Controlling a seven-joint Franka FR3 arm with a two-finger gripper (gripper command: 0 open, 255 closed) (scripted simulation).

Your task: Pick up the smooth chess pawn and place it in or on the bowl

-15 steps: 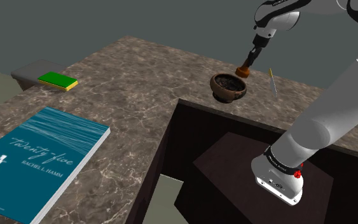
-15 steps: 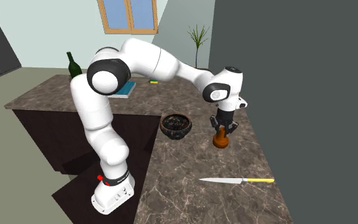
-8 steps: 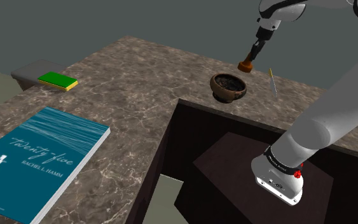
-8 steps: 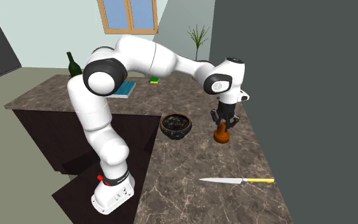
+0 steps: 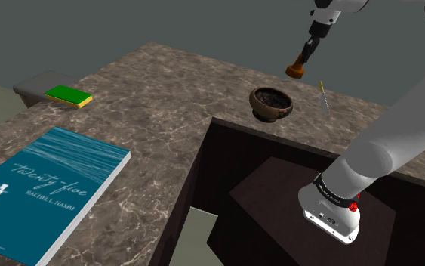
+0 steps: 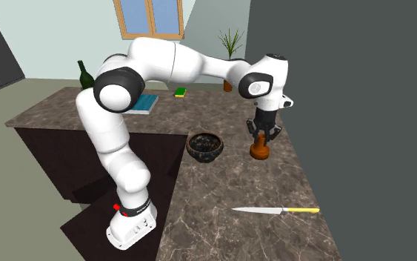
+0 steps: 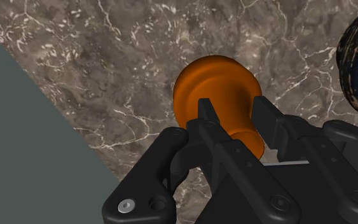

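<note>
Orange-brown, the pawn is pinched by its upper part between the fingers of the black claw, which are closed tight on it. It hangs base down near the dark bowl, at the bowl's right in the second exterior view, over the marble counter.

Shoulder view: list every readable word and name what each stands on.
"Twenty-five": script title on the teal book cover.
"RACHEL L. HAMM": beneath that title, same cover.
Marking on the black band at the arm's base: too small to read.
</note>
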